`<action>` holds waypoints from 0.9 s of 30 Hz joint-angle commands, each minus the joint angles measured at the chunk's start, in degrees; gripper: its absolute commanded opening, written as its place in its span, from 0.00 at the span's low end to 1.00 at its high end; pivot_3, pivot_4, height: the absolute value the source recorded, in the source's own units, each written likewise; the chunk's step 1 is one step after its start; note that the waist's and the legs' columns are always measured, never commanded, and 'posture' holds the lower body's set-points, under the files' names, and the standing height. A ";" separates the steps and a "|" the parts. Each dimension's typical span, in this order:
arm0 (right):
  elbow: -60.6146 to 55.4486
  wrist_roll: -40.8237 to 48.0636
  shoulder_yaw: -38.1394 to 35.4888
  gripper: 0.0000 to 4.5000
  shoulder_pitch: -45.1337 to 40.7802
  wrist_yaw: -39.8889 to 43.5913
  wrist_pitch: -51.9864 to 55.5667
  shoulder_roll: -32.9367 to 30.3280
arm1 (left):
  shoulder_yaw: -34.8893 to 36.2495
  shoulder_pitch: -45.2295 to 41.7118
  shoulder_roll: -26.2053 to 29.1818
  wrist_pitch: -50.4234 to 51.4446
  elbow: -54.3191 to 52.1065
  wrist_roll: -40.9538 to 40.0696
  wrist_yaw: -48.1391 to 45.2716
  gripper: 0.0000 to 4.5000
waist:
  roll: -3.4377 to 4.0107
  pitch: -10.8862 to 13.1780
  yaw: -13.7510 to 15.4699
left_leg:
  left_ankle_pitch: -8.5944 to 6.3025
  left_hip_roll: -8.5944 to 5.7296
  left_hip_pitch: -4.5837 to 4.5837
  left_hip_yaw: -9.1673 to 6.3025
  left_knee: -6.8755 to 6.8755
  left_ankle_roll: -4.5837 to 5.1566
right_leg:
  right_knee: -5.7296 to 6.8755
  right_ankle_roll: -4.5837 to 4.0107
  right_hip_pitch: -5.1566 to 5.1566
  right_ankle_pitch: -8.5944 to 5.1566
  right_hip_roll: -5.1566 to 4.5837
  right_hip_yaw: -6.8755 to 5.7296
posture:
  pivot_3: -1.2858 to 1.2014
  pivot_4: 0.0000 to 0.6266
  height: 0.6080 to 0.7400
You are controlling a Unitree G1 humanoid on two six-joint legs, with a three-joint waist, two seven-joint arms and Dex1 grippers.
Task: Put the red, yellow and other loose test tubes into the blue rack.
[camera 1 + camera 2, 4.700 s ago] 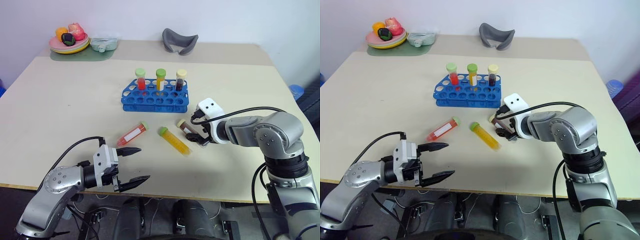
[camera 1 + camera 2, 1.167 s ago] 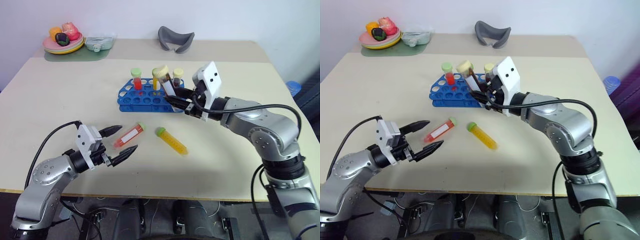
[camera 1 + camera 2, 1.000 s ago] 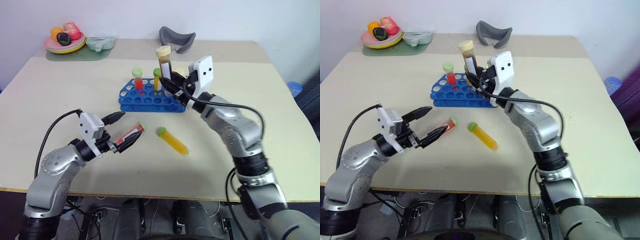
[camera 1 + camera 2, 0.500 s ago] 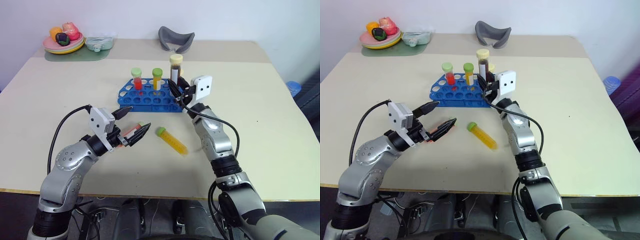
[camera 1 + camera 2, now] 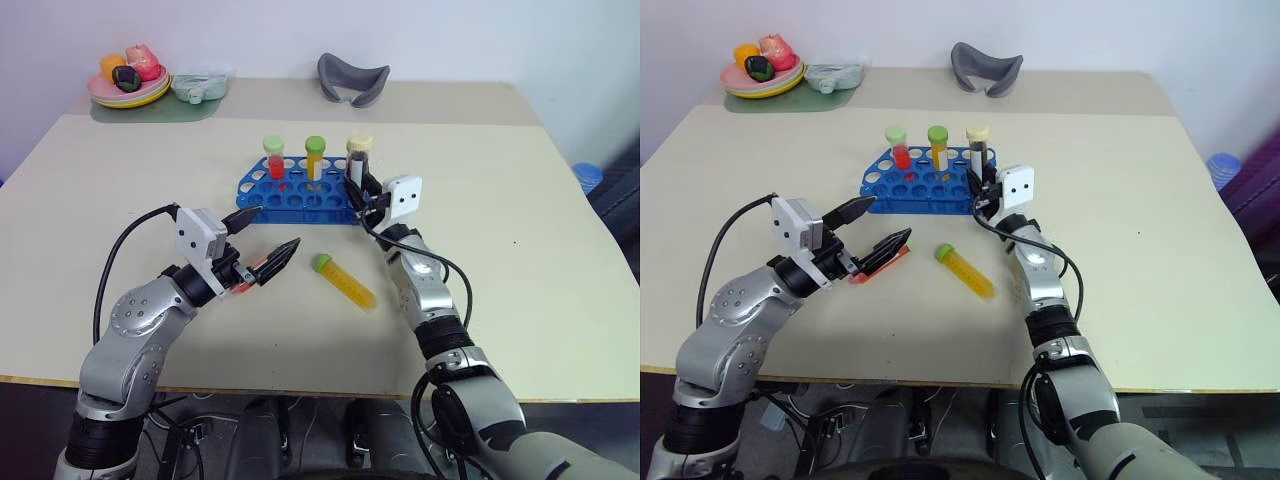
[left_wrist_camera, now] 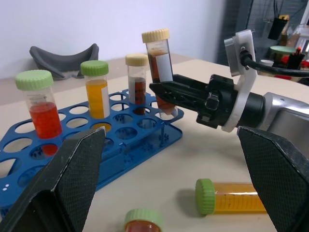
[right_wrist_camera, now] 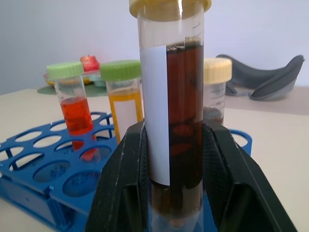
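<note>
- Far L corner of table [image 5: 120,180]: plate of toy food [image 5: 132,80], w/ a small pale dish [image 5: 201,86] just beside it.
- L gripper [image 5: 270,238]: fingers spread wide, holding nothing; hovers over the red-orange tube [image 5: 259,269], which lies flat on the table w/ its green cap toward the rack.
- Blue rack [image 5: 300,200]: centre of table. Back row holds 3 upright tubes: red w/ green cap [image 5: 274,160], yellow w/ green cap [image 5: 315,159], dark w/ cream cap [image 6: 137,79].
- Yellow tube [image 5: 344,281]: lies flat in front of the rack, green cap toward L gripper, well apart from the red-orange one.
- Dark brown tube [image 7: 175,121]: cream cap, white label, upright, tilted slightly; tip at a hole in the rack's front R corner, in front of the racked dark tube.
- R gripper [image 6: 166,92]: fingers [image 7: 124,183] pinch the dark brown tube low on its body, one each side.
- Grey curved object [image 5: 352,80]: far edge of table, behind the rack.
</note>
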 commanded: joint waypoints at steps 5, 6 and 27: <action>4.38 0.06 -1.96 0.21 -2.30 1.20 -4.82 1.28 | 1.15 0.00 0.28 -0.71 -1.96 -0.75 -0.39 1.00 | 0.00 0.00 0.06 | 0.00 0.00 0.00 0.00 0.05 0.00 | 0.03 0.00 0.00 0.00 -0.01 0.01 | 0.52 0.24 0.47; 5.15 -0.06 -2.13 0.21 -2.62 1.18 -5.25 1.35 | 1.16 0.12 0.25 -0.84 -1.87 -0.74 -0.49 1.00 | 0.00 0.00 0.05 | 0.00 0.00 0.00 0.00 0.05 0.00 | 0.05 0.00 0.00 0.00 -0.01 0.01 | 0.52 0.24 0.47; 12.55 -1.61 -3.54 0.21 -3.01 2.89 -12.59 1.44 | 0.86 1.39 -0.21 -1.90 -1.53 -0.57 -1.61 1.00 | 0.00 0.00 0.11 | 0.00 -0.01 -0.01 0.01 0.16 0.00 | 0.23 -0.01 -0.06 -0.02 -0.05 0.06 | 0.52 0.24 0.47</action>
